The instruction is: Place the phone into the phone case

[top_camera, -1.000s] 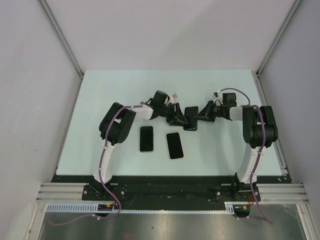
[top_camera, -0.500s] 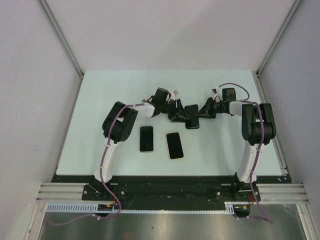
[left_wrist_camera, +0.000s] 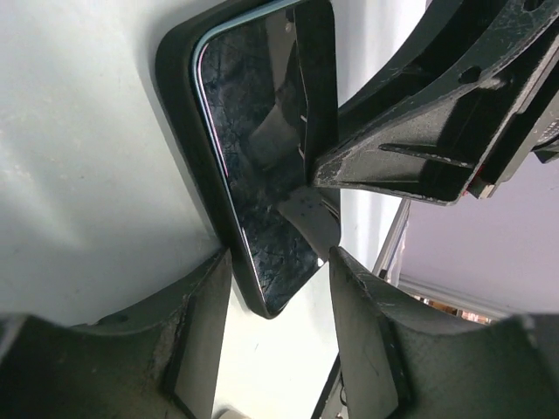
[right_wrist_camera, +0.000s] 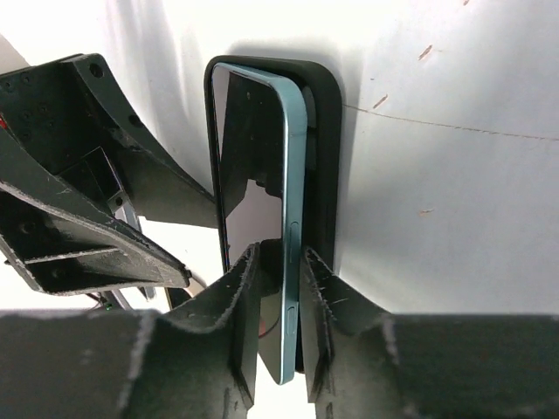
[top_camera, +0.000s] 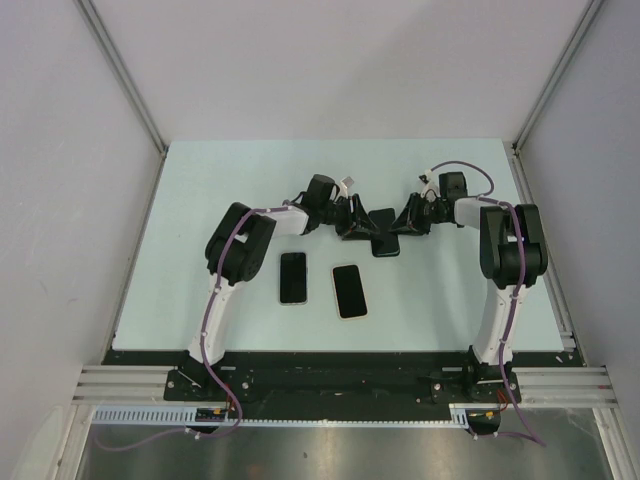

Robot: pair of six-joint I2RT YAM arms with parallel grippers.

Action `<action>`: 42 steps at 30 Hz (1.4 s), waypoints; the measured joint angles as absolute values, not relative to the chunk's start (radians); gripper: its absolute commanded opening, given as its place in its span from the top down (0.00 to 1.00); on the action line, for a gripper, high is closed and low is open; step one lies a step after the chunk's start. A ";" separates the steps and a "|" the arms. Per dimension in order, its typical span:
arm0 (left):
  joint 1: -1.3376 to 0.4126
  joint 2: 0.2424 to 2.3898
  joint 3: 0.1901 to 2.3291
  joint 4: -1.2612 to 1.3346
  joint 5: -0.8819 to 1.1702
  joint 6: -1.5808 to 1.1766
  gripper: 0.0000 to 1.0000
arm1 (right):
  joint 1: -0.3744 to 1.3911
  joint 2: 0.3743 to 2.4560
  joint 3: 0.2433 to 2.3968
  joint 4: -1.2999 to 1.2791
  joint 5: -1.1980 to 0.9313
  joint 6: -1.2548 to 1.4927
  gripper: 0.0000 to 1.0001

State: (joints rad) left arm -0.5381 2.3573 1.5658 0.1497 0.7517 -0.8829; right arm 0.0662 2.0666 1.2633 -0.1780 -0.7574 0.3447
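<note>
Phone (right_wrist_camera: 251,148) lies tilted in the phone case (right_wrist_camera: 326,148), one long edge raised; right gripper (right_wrist_camera: 279,253) straddles that edge, though whether it grasps I cannot tell; left gripper (left_wrist_camera: 279,257) is released, its jaws flanking the case corner.

Three phones are on the table (top_camera: 200,200): one blue-edged phone (right_wrist_camera: 293,175) at the middle of its far half, and a second phone (top_camera: 293,277) and a third phone (top_camera: 349,290) side by side, closer to the near edge. There is one black phone case (right_wrist_camera: 325,157), at the blue-edged phone. Two arms rise from the near edge, the left arm (top_camera: 232,255) and the right arm (top_camera: 512,255), with one gripper each, the left gripper (left_wrist_camera: 279,262) and the right gripper (right_wrist_camera: 279,255), and two fingers on each.
</note>
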 measured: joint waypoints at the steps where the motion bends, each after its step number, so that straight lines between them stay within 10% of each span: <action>1: -0.538 2.357 1.563 0.157 0.751 -0.883 0.46 | 0.070 2.067 1.264 -0.181 -0.745 0.342 0.63; 18: -0.523 2.325 1.481 0.276 0.694 -0.892 0.44 | 0.092 2.012 1.314 -0.321 -0.561 0.350 0.45; 42: -0.525 2.380 1.554 0.291 0.656 -0.946 0.68 | 0.063 1.931 1.361 -0.470 -0.330 0.320 0.57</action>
State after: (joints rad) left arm -0.5247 2.3798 1.5536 0.2909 0.6563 -0.9463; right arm 0.0628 1.9308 1.3613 -0.4698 -0.3302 0.3202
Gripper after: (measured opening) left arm 0.369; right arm 0.477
